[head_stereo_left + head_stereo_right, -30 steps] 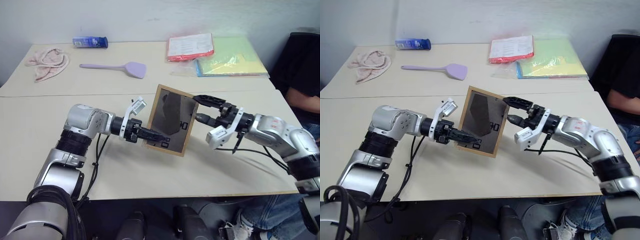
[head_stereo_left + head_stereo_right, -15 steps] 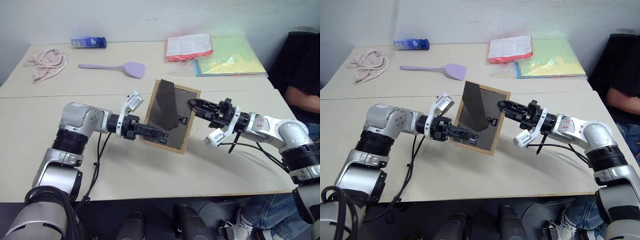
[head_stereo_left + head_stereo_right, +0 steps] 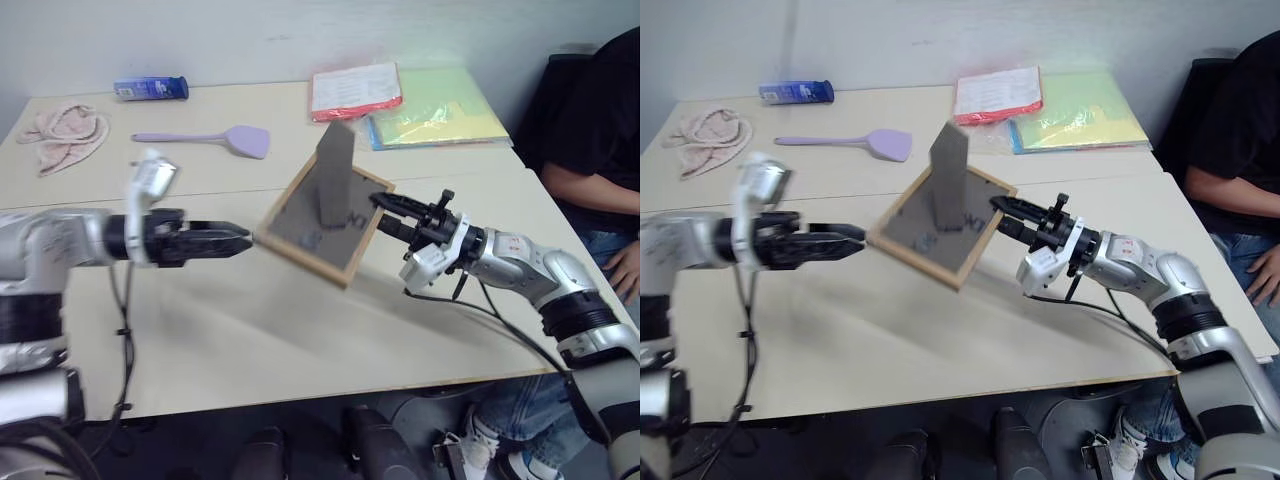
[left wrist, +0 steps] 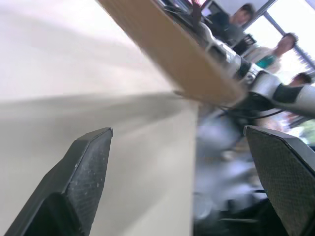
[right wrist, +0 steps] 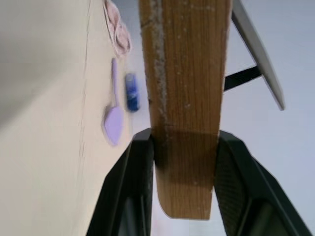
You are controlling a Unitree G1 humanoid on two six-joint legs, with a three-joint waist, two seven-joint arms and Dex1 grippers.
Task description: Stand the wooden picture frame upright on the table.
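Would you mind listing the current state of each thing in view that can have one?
wooden picture frame: held off the table, tilted, back panel up
easel stand: swung out from the back
right gripper: shut on the frame's edge
left gripper: open, apart from the frame
folders: lying flat on the far table

Plain grey wall [image 3: 250,35] behind; second beige table [image 3: 290,120] (w/ clutter) abutting.

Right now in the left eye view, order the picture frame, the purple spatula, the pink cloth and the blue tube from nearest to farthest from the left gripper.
1. wooden picture frame, just past the left gripper, held by the right gripper.
2. purple spatula, behind on the far table.
3. and 4. pink cloth and blue tube: too close to call.
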